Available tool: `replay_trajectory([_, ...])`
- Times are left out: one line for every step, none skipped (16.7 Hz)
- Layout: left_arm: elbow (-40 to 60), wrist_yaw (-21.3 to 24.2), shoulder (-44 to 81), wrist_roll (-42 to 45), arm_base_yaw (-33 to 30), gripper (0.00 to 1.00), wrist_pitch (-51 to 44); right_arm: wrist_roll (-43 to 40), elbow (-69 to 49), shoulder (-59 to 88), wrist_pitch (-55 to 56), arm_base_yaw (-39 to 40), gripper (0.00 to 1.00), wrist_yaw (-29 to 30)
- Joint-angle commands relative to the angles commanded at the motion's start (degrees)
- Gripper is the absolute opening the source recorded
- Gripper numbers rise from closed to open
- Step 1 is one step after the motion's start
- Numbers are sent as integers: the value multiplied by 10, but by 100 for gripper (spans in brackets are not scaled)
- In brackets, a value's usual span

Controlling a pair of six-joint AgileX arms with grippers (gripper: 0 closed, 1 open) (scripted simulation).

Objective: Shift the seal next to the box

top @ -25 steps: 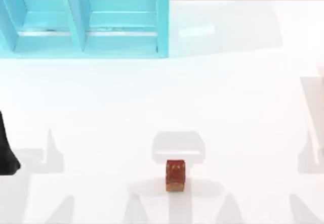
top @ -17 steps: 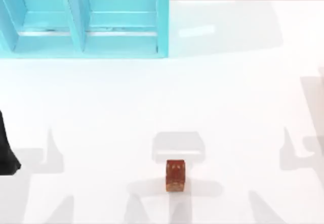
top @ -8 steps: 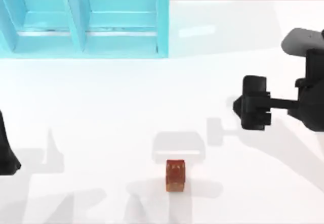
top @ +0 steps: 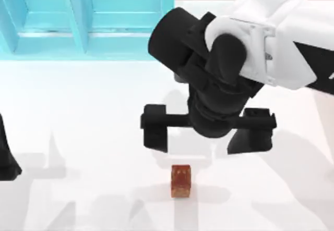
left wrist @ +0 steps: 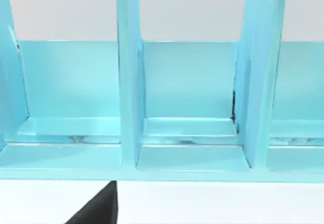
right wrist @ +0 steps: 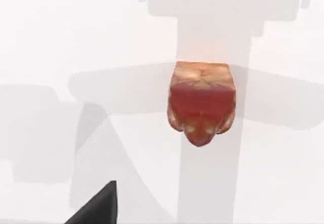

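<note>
Seal [top: 180, 181] is standing alone on the white table [top: 94, 116], near the front edge, well apart from the blue box [top: 86, 20] at the back left. Right gripper [top: 207, 130] is hovering just behind it, fingers spread wide, gripping nothing. Left arm [top: 6, 155] is sitting parked at the left edge.

The small cuboid stamp-block seal [top: 180, 181] stands on the flat table [top: 94, 116] near its front edge, about midway between left and right. The open-fronted box with upright dividers [top: 86, 20] sits at the back left, well apart from the seal. The right gripper [top: 207, 129] hangs over the table just behind the seal, fingers spread wide. The left arm [top: 6, 158] sits at the left edge.
</note>
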State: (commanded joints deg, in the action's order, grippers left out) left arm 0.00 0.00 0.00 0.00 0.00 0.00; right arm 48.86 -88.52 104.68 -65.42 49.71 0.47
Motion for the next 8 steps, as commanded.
replay_trajectory([0, 0, 0, 0, 0, 100, 0, 10, -31, 35, -21, 6, 100, -1])
replay_trajectory([0, 0, 0, 0, 0, 100, 0, 19, -57, 64, -39, 10, 100, -2])
replay_trajectory([0, 0, 0, 0, 0, 100, 0, 25, -78, 88, -53, 13, 100, -3])
replay_trajectory([0, 0, 0, 0, 0, 100, 0, 30, -95, 105, -64, 15, 100, -3])
replay_trajectory([0, 0, 0, 0, 0, 100, 0, 33, -106, 116, -71, 16, 100, -4])
replay_trajectory([0, 0, 0, 0, 0, 100, 0, 34, -112, 122, -74, 16, 100, -4])
replay_trajectory([0, 0, 0, 0, 0, 100, 0, 34, -113, 122, -75, 16, 100, -4])
replay_trajectory([0, 0, 0, 0, 0, 100, 0, 34, -113, 122, -75, 16, 100, -4])
